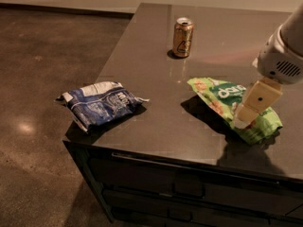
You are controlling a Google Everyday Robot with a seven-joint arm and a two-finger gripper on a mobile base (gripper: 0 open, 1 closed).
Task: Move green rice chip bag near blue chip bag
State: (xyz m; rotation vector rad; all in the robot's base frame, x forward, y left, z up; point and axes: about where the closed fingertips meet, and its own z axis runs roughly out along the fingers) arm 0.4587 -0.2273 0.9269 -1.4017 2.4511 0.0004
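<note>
Count on surface (156, 122): 2 snack bags, 1 can. 1 robot arm w/ 1 pincer in view.

Item 1: green rice chip bag (222, 94). Lies at approx. 4 o'clock from surface centre, near the right side. Dark green panel w/ white lettering faces up. Its 10 o'clock end looks a little raised, w/ dark shadow beneath. Sealed or not: cannot tell.

Item 2: blue chip bag (102, 103). Lies at approx. 8 o'clock, at the front left corner, w/ its left end overhanging the edge. Wrinkled, blue and white, flat on its side. Well apart from item 1, w/ bare surface between.

Item 3: gold can (182, 37). Upright at approx. 12 o'clock, toward the back. Apart from both bags. Contents not visible.

Pincer (242, 121): comes down from the arm at 2 o'clock and hangs above the 4 o'clock half of the green bag, tip clear of the foil. Open, closed or gripping: open.

Below surface: drawer fronts (189, 193), shut, contents hidden. Brown floor (38, 79) to 9 o'clock.
</note>
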